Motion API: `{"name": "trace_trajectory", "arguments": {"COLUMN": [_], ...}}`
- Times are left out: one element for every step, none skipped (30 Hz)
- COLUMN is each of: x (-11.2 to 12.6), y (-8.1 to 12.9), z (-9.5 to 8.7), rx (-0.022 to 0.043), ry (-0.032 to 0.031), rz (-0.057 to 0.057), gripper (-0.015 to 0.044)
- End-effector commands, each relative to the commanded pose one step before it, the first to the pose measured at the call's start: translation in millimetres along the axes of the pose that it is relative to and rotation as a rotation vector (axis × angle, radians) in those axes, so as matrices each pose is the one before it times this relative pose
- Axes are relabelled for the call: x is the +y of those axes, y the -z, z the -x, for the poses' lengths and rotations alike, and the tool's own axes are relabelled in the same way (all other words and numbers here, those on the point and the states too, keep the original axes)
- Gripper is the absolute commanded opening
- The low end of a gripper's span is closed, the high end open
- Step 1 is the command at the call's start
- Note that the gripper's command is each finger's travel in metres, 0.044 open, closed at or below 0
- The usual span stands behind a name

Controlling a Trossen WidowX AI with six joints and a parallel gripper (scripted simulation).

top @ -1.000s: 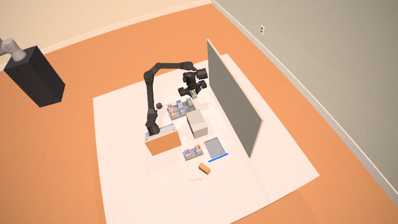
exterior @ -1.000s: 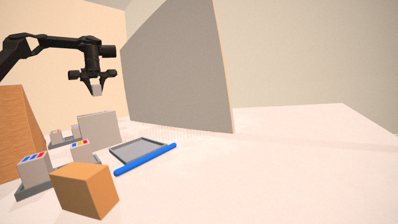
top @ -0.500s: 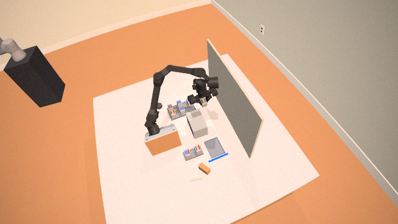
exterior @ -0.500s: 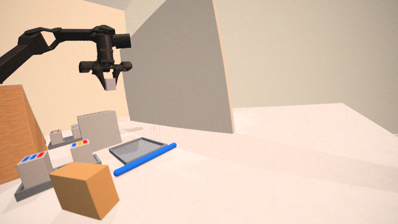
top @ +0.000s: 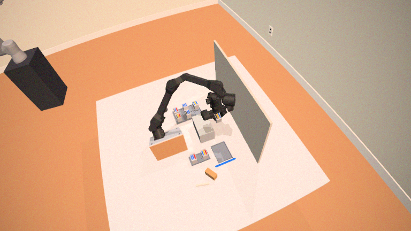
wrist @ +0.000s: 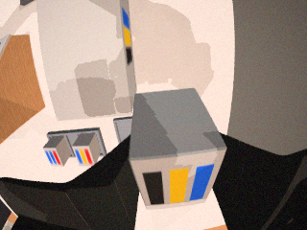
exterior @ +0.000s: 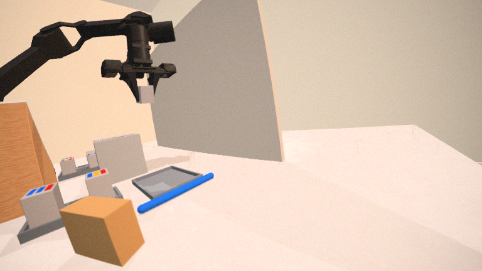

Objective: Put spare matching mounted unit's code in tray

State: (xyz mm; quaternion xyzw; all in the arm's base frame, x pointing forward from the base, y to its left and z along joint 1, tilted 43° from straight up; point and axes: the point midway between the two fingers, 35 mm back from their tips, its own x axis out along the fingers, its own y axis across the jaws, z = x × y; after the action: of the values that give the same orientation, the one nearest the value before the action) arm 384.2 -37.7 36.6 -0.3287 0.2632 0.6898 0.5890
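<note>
grey arm (top: 8, 48) cut by top-view edge, wood block (exterior: 14, 161) cropped in ext view

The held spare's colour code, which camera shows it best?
The wrist view: the spare in the end effector sits in the lower middle of the frame, its black, yellow and blue stripes plain. The top view shows the stripes tiny; the exterior view shows only a blank grey face.
</note>
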Motion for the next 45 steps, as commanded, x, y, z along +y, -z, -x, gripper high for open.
{"name": "trace_trajectory", "arguments": {"x": [4.06, 1.32, 1.46, 1.59, 1.72, 1.86, 1.99, 2.12, 2.24, 2.37, 2.5, 2.62, 2.74, 2.86, 2.47, 1.52, 0.51, 0.0, 0.0, -0.1, -0.03, -0.1, -0.17, -0.2, -0.2, -0.2, -0.19, -0.19, -0.19, -0.19, -0.18, -0.18, -0.18, -0.18, -0.17, -0.17, -0.17, -0.16, -0.16, -0.16, -0.16, -0.15, -0.15, -0.15, -0.15], "y": [31.28, 7.12, 7.09, 7.07, 7.04, 7.01, 6.97, 6.93, 6.89, 6.85, 6.8, 6.75, 6.69, 6.64, 5.47, 3.26, 1.08, 0.0, 0.0, 0.41, 0.02, 0.06, 0.1, 0.12, 0.12, 0.12, 0.12, 0.12, 0.11, 0.11, 0.11, 0.11, 0.11, 0.1, 0.1, 0.1, 0.1, 0.09, 0.09, 0.09, 0.09, 0.09, 0.08, 0.08, 0.08], "z": [-0.09, -0.57, -0.61, -0.66, -0.7, -0.75, -0.8, -0.84, -0.89, -0.94, -0.99, -1.04, -1.09, -1.14, -0.98, -0.61, -0.2, 0.0, 0.0, 0.01, -0.17, -0.52, -0.86, -1.04, -1.04, -1.04, -1.04, -1.04, -1.04, -1.04, -1.04, -1.04, -1.04, -1.04, -1.04, -1.04, -1.04, -1.04, -1.04, -1.04, -1.04, -1.04, -1.04, -1.04, -1.04], "rx": [0.00136, -0.00104, -0.00116, -0.00128, -0.0014, -0.00152, -0.00164, -0.00175, -0.00187, -0.00198, -0.0021, -0.00221, -0.00233, -0.00244, -0.00211, -0.0013, -0.00044, 0.0, 0.0, 0.00003, 0.00001, 0.00004, 0.00007, 0.00008, 0.00008, 0.00008, 0.00007, 0.00007, 0.00007, 0.00007, 0.00007, 0.00006, 0.00006, 0.00006, 0.00006, 0.00006, 0.00006, 0.00005, 0.00005, 0.00005, 0.00005, 0.00005, 0.00004, 0.00004, 0.00004], "ry": [-0.00078, -0.00031, -0.00029, -0.00027, -0.00025, -0.00022, -0.00019, -0.00016, -0.00013, -0.00009, -0.00005, -0.00001, 0.00004, 0.00008, 0.00011, 0.00008, 0.00003, 0.0, 0.0, 0.00001, 0.00001, 0.00002, 0.00003, 0.00004, 0.00004, 0.00004, 0.00004, 0.00004, 0.00004, 0.00004, 0.00004, 0.00004, 0.00004, 0.00004, 0.00004, 0.00004, 0.00004, 0.00004, 0.00004, 0.00004, 0.00004, 0.00004, 0.00004, 0.00004, 0.00004], "rz": [0.0027, 0.0003, 0.0004, 0.0004, 0.0005, 0.0005, 0.0005, 0.0006, 0.0006, 0.0007, 0.0007, 0.0008, 0.0008, 0.0008, 0.0007, 0.0005, 0.0002, 0.0, 0.0, 0.0, 0.0, 0.0, 0.0, 0.0, 0.0, 0.0, 0.0, 0.0, 0.0, 0.0, 0.0, 0.0, 0.0, 0.0, 0.0, 0.0, 0.0, 0.0, 0.0, 0.0, 0.0, 0.0, 0.0, 0.0, 0.0], "gripper": [0.0, 0.0, 0.0, 0.0, 0.0, 0.0, 0.0, 0.0, 0.0, 0.0, 0.0, 0.0, 0.0, 0.0, 0.0, 0.0, 0.0, 0.0, 0.0, 0.0, 0.0, 0.0, 0.0, 0.0, 0.0, 0.0, 0.0, 0.0, 0.0, 0.0, 0.0, 0.0, 0.0, 0.0, 0.0, 0.0, 0.0, 0.0, 0.0, 0.0, 0.0, 0.0, 0.0, 0.0, 0.0]}}
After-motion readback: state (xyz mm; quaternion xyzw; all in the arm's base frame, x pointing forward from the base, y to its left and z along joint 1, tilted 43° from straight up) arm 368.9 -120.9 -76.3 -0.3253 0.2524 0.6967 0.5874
